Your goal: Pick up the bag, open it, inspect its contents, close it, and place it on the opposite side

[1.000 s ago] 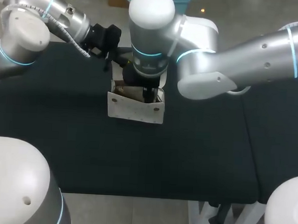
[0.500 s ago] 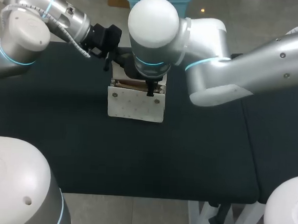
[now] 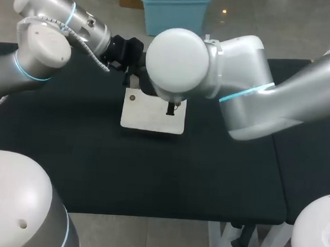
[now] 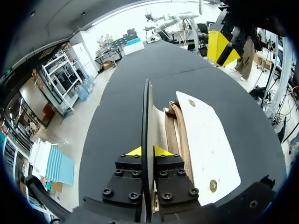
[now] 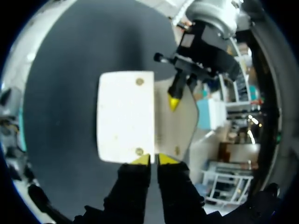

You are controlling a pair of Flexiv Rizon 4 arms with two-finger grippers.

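On the far half of the black table (image 3: pixel 151 172), close to its middle, lies the white bag (image 3: pixel 153 109). Its broad flap (image 3: pixel 154 113) is held up and open by my left gripper, so from above I see mostly the bag's pale, rounded-cornered front. Two small brass-coloured studs (image 3: pixel 132 97) sit on the front, one toward each end of its upper edge.

My left gripper (image 4: pixel 147 151) is closed on the bag. A thin dark panel of the bag (image 4: pixel 146 116), seen edge-on, runs straight out between my two yellow tips, and both tips press against it from either side. Just beside that panel, toward the front, the mouth is parted a little. Brown layers (image 4: pixel 175 128) show in the gap, though I cannot tell what they are. From the head camera this gripper (image 3: pixel 135 80) comes in from the left and meets the bag at its far left corner.

My right gripper (image 5: pixel 153 160) is also closed on the bag (image 5: pixel 125 116). Its yellow tips stand nearly together, pinching the long edge where the white front meets a beige inner sheet (image 5: pixel 175 121). One stud (image 5: pixel 138 151) lies just ahead of my tips. Beyond the beige sheet, my left gripper's yellow tip (image 5: pixel 174 102) points down at the bag's far side. In the head view my right wrist (image 3: pixel 176 60) hangs over the bag's far edge and hides it, and only a dark finger (image 3: pixel 170 108) shows against the front.
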